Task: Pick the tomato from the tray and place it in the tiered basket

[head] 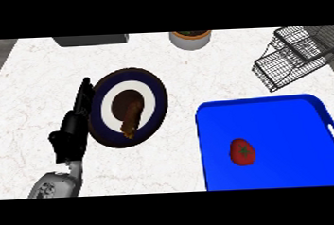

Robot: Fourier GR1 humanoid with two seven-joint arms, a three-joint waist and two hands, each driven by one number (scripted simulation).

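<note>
The fingers (83,92) of the left hand (71,130) stand straight and close together, pointing up along the left rim of a dark blue plate (153,93), holding nothing; whether they touch the rim I cannot tell. The grey forearm (55,185) comes in from the lower left edge. On the plate's centre lies a brown piece of food (130,113), trailing toward the plate's lower edge. To the right, well apart from that hand, a bright blue tray (282,128) sits on the pale marble counter (29,82), and the tomato (242,152) rests on it, left of the tray's middle, its green stem cap facing up. Beyond the tray, at the far right corner, stands the wire tiered basket (293,57). At the counter's back edge sit a pale pot (190,40) and, further left, a dark box (93,40).
</note>
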